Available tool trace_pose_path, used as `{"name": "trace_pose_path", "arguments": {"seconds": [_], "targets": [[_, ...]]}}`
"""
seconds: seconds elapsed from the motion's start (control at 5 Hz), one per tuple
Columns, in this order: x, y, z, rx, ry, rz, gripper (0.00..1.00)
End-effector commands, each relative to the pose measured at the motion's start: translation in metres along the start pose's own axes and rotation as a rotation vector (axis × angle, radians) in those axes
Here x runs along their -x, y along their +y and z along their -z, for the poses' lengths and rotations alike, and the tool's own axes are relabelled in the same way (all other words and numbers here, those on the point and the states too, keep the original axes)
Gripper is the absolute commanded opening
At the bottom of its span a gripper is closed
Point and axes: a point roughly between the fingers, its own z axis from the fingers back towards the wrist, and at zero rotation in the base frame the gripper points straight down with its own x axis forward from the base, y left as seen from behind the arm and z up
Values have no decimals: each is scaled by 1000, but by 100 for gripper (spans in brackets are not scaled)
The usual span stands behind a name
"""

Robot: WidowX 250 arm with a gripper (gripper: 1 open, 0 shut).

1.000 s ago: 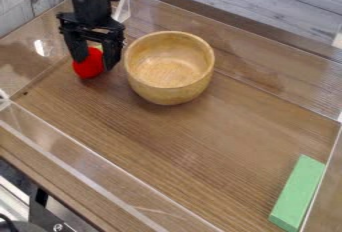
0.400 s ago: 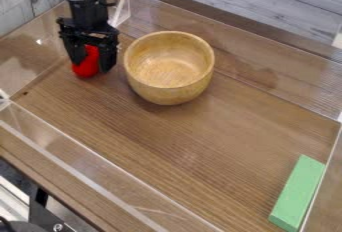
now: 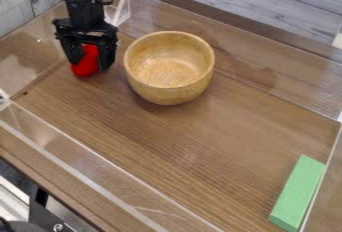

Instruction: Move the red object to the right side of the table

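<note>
The red object lies on the dark wood table at the far left, left of the wooden bowl. My black gripper points straight down over it, open, with one finger on each side of the ball. The fingers reach down around its upper part; whether they touch it I cannot tell. The red object shows between the fingers from top to bottom.
A light wooden bowl stands just right of the gripper. A flat green block lies at the front right corner. Clear acrylic walls border the table, with one close to the gripper's left.
The gripper has shifted slightly left and sunk a little around the red object. The jaws stay open; the ball has shifted slightly left and back, and the bowl has not moved.
</note>
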Motion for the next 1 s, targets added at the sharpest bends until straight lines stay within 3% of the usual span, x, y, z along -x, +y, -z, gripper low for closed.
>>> {"name": "trace_pose_path", "arguments": {"seconds": [0.0,0.4,0.8], "targets": [[-7,-3,-9,-4,-25,-48,100],[-14,0,-9,2,-12,-121,100],[-10,13,-20,2,7,-7,100]]}}
